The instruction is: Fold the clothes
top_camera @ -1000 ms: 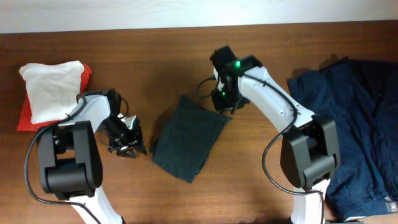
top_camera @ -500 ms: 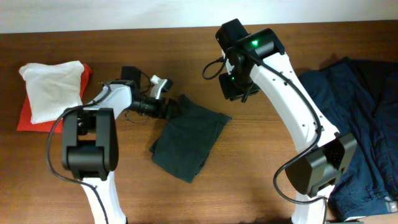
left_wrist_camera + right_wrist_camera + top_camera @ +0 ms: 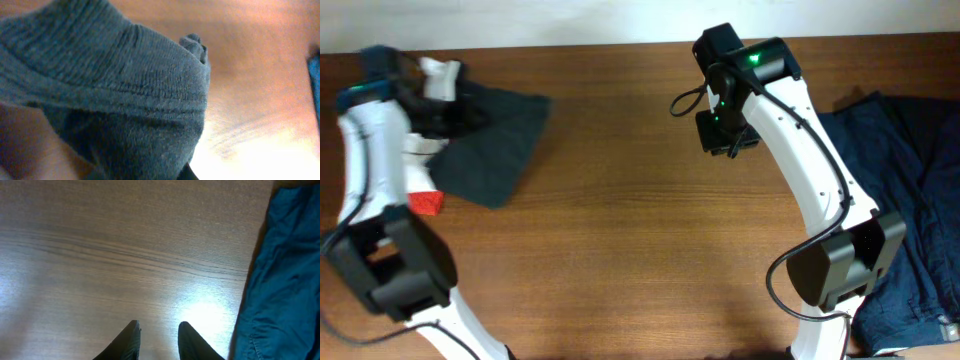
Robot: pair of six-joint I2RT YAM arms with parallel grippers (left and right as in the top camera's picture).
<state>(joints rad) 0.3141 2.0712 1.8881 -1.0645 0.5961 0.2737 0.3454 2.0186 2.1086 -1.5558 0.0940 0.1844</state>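
While left hand (image 3: pixel 445 98) clamps the clothes (image 3: pixel 495 140) over red cloth (image 3: pixel 425 203) | right hand (image 3: pixel 159 325) narrowly parted, empty; blue garments (image 3: pixel 900 170) beside

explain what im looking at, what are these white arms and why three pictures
These are two white robot arms at a wooden table, each ending in two fingers that pinch. One picture looks down from above; the other two come from a camera on each wrist. The left fingers are shut on a dark garment, whose ribbed knit fills the left wrist picture. The right fingers stand apart over bare wood, holding nothing. A heap of blue clothes lies at the right edge, and a bit of red-orange cloth shows beside the garment, near the left arm.
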